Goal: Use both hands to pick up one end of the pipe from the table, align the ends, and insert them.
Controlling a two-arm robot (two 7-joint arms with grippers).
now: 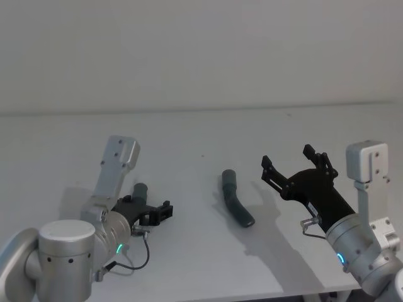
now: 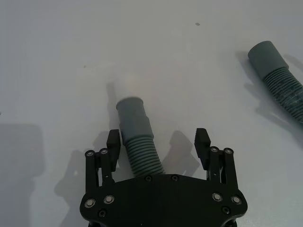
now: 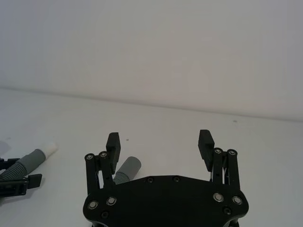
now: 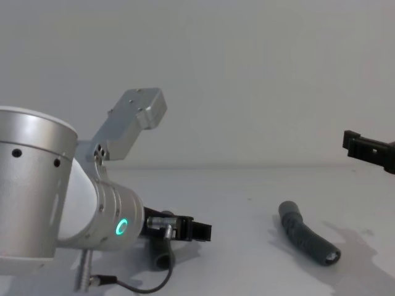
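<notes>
left tool (image 2: 158, 139), spread, straddles 1 pipe piece (image 2: 135, 127); right tool (image 1: 288, 158) hovers spread.

no readable text, no labels, no brand marks, no numbers, no signs anywhere, nothing legible on any surface that showed

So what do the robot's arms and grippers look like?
Both arms are silver cylinders, each with a glowing green ring near the wrist and a grey boxy mount above. The left gripper and right gripper are black, with long fingers, silver screw heads and ribbed pads. A black cable loops by the left wrist.
</notes>
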